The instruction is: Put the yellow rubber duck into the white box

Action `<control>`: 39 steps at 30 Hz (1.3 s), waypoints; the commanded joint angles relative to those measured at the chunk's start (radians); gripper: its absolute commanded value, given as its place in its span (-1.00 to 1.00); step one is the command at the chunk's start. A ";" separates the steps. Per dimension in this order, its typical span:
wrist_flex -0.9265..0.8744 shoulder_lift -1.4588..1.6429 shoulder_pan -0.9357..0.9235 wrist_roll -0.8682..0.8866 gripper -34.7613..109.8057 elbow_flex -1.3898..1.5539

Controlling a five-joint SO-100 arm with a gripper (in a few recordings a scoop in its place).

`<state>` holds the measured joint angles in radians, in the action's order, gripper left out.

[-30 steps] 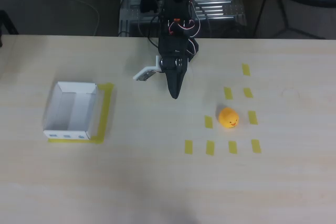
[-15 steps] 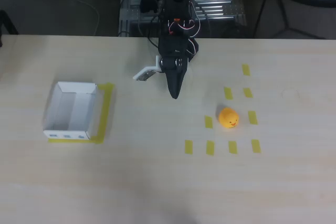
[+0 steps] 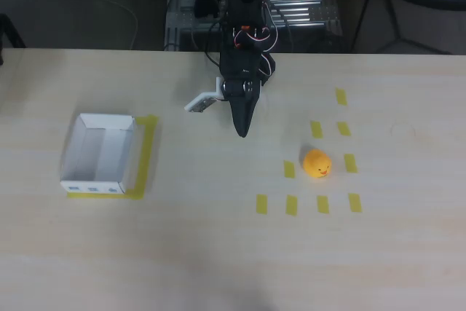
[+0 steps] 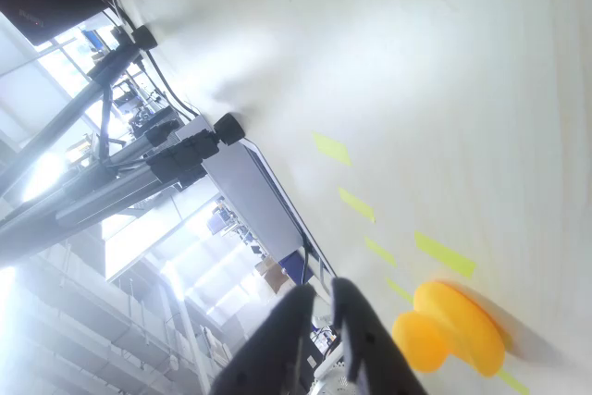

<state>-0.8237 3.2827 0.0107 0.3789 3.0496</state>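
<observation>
Overhead view: a pale wooden desk carries the black robot arm, which reaches in from the far edge. Its gripper points toward the near side with the two fingers drawn together to a single tip, holding nothing. The yellow rubber duck sits on the desk to the lower right of the gripper tip, apart from it, among short yellow tape strips that surround it in a loose ring. The white box stands well apart on the left side of the desk, open and with nothing visible inside, on a yellow tape outline; small blue marks run along its near outer wall.

Wrist view: the gripper fingers lie side by side, nearly touching, at the lower edge. The duck appears just to their right on the desk, with tape strips beside it.
</observation>
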 commanded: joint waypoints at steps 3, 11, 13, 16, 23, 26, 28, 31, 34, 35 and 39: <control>0.025 0.052 -0.018 0.011 -0.52 0.078; 0.025 0.052 -0.018 0.011 -0.52 0.078; 0.025 0.052 -0.018 0.011 -0.52 0.078; 0.025 0.052 -0.018 0.011 -0.52 0.078; 0.025 0.052 -0.018 0.011 -0.52 0.078; 0.026 0.052 -0.011 0.005 -0.52 0.078; 0.026 0.052 0.014 0.000 -0.52 0.078; 0.028 0.054 0.023 0.000 -0.52 0.078; 0.028 0.054 0.028 0.003 -0.52 0.078; 0.029 0.054 0.028 0.003 -0.51 0.078; 0.034 0.051 0.044 0.000 -0.50 0.078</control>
<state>-0.8237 3.2827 0.0184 0.3743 3.0496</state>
